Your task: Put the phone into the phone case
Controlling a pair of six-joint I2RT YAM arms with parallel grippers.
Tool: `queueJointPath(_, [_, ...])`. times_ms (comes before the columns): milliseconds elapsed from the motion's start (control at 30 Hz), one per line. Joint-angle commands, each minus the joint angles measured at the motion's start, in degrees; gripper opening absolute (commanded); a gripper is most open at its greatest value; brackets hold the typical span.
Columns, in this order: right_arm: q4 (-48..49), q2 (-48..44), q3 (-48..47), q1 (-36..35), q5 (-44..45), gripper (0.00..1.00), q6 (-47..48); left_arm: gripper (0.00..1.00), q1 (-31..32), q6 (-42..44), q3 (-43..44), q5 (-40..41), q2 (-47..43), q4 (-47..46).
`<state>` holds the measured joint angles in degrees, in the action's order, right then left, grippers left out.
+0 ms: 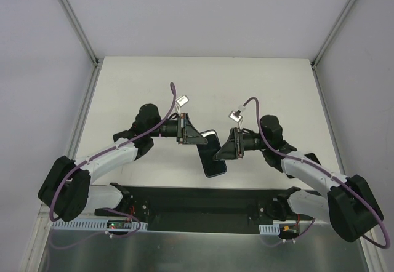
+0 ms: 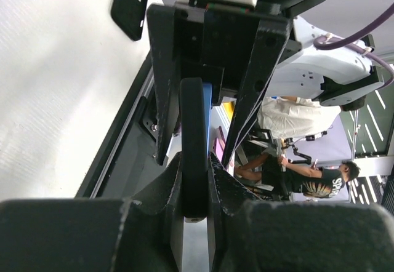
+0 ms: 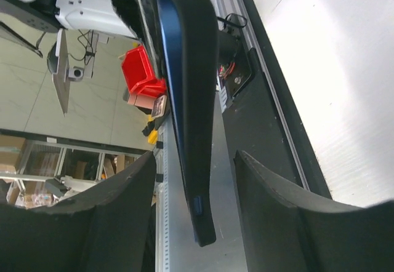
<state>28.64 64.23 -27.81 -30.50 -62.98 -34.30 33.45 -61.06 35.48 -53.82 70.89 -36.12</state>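
A thin slab hangs in the air between my two arms, held edge-on: the phone (image 3: 167,69) shows as a blue layer pressed against the black phone case (image 3: 198,69). From above it is a dark slab with a blue rim (image 1: 213,162). My left gripper (image 2: 196,183) is shut on the case's black edge (image 2: 192,130), with the phone's blue (image 2: 207,100) beside it. The left gripper (image 1: 196,138) meets the slab from the left. My right gripper (image 3: 196,161) is open, its fingers standing off either side of the slab's lower end. It (image 1: 223,151) faces the slab from the right.
The white table (image 1: 203,87) stretches behind the arms. A black base rail (image 1: 203,201) runs along the near edge below the slab. A small black object (image 2: 129,4) lies flat on the table by the right arm (image 1: 311,159). Metal frame posts (image 1: 83,35) rise at the corners.
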Motion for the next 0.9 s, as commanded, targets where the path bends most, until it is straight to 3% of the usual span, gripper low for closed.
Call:
queueJointPath(0, [16.83,-2.53,3.55,-1.23,-2.06,0.57,-7.25,0.00,0.56,-0.82,1.69,-1.37,-0.58,-8.79])
queueJointPath(133, [25.13,-2.44,7.59,-1.84,-1.71,0.56,-12.62,0.00,0.39,0.94,2.04,-2.16,0.29,-10.02])
queueJointPath(333, [31.30,-1.82,9.97,-2.19,-1.27,0.43,-15.62,0.00,0.39,-0.55,4.15,-5.50,4.51,-14.15])
queueJointPath(467, [30.86,-2.35,10.23,-2.19,-1.44,0.39,-15.27,0.00,0.12,0.15,4.42,-5.77,5.66,-14.24])
queueJointPath(667, [29.28,-3.32,11.38,-2.19,-1.53,0.41,-14.30,0.00,-1.02,0.15,3.80,-5.50,5.92,-14.51])
queueJointPath(733, [29.01,-4.19,11.73,-2.02,-1.44,0.37,-14.21,0.00,-1.02,0.24,3.98,-5.94,5.84,-14.33])
queueJointPath(867, [21.14,-6.04,11.20,-2.19,-0.48,0.33,-9.84,0.00,-1.72,0.15,3.80,-6.03,5.48,-13.89])
